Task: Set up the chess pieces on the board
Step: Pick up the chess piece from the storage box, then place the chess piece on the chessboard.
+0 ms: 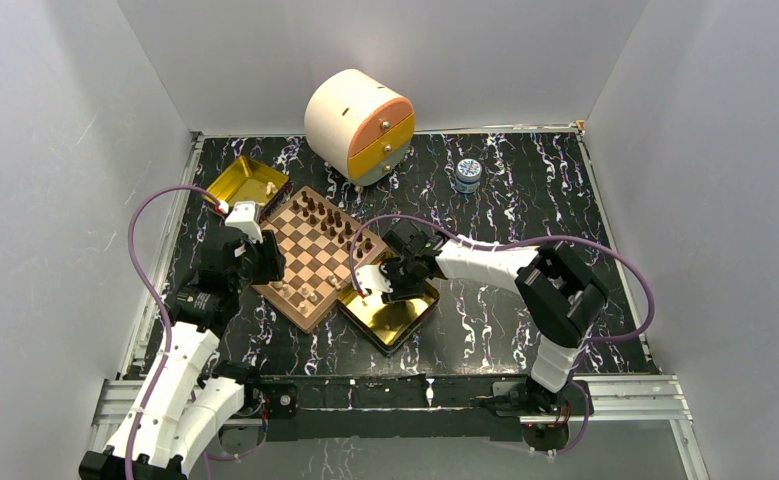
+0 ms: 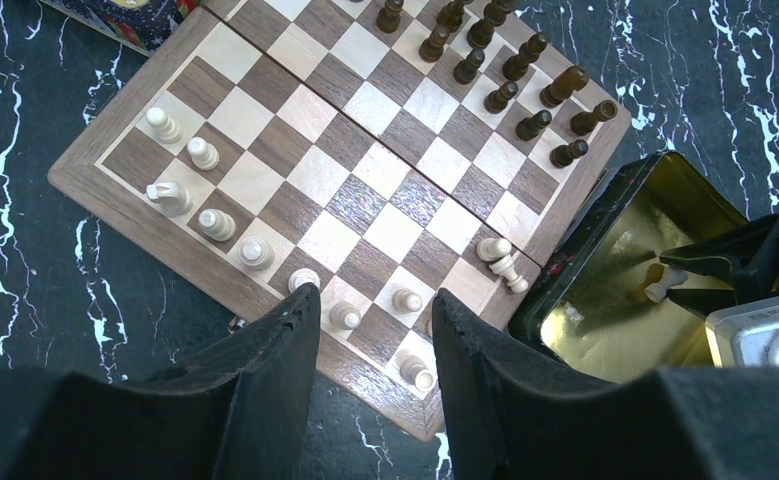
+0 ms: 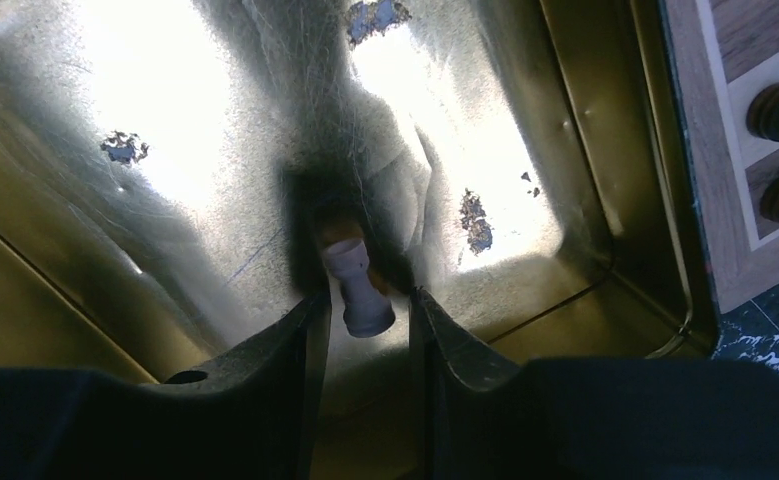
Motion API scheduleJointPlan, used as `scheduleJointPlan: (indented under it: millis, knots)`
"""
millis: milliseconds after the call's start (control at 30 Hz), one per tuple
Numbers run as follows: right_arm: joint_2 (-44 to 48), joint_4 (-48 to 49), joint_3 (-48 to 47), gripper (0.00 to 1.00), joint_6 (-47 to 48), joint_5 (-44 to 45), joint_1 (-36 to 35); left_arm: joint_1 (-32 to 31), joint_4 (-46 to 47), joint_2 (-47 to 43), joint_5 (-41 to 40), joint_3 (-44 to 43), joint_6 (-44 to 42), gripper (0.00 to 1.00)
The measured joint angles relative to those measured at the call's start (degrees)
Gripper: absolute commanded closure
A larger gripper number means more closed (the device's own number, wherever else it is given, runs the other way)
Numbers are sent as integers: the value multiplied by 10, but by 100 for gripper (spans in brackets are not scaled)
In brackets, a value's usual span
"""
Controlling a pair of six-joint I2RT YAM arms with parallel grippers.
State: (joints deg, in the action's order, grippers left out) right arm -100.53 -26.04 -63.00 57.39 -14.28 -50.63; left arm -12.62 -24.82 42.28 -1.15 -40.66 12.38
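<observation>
The board [image 1: 310,262] lies left of centre, with dark chess pieces [image 2: 525,85] along its far edge and light chess pieces [image 2: 205,190] along the near side. One light piece [image 2: 506,265] lies toppled at the board's edge. My left gripper [image 2: 370,312] hovers open over the board's left edge with nothing between its fingers. My right gripper [image 3: 365,305] is down inside the gold tin [image 3: 165,150]. It is open, its fingertips either side of a light piece [image 3: 358,290] lying on the tin floor, with a gap on each side.
A second gold tin [image 1: 248,182] sits at the board's far left corner. A round cream and orange drawer box [image 1: 358,125] and a small jar [image 1: 468,175] stand at the back. The right arm [image 1: 505,262] stretches across the black marbled table.
</observation>
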Motion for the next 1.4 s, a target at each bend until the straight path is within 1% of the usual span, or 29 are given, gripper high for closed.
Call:
scheduleJointPlan:
  millis: [200, 367, 500, 667, 767, 867, 967, 1033, 1100, 1200, 1400]
  knots:
    - [-5, -2, -3, 79, 7, 2, 0, 0, 0, 1, -3, 0, 0, 58]
    - [-5, -1, -3, 84, 11, 0, 2, 0, 0, 5, -5, 0, 4, 60]
    - [-3, 0, -3, 87, 4, -7, 3, 0, -5, 16, -1, -7, 25, 61]
    - [32, 21, -2, 89, -35, -24, 7, 0, -9, 44, 45, -52, 75, 59]
    - [78, 70, 7, 90, -85, -35, 11, 0, -6, 60, 93, -73, 109, 56]
    - [120, 148, 27, 90, -161, -50, 13, 0, -2, 78, 151, -77, 137, 55]
    - [142, 233, 46, 90, -264, -70, 14, 0, 7, 97, 215, -76, 165, 55]
    - [145, 282, 56, 88, -336, -73, 14, 0, 21, 102, 253, -74, 184, 55]
    - [145, 313, 61, 88, -394, -71, 14, 0, 39, 103, 287, -67, 198, 55]
    - [145, 341, 61, 88, -461, -64, 10, 0, 76, 106, 335, -47, 219, 53]
    - [129, 352, 40, 89, -518, -54, 0, 0, 118, 130, 377, -22, 244, 52]
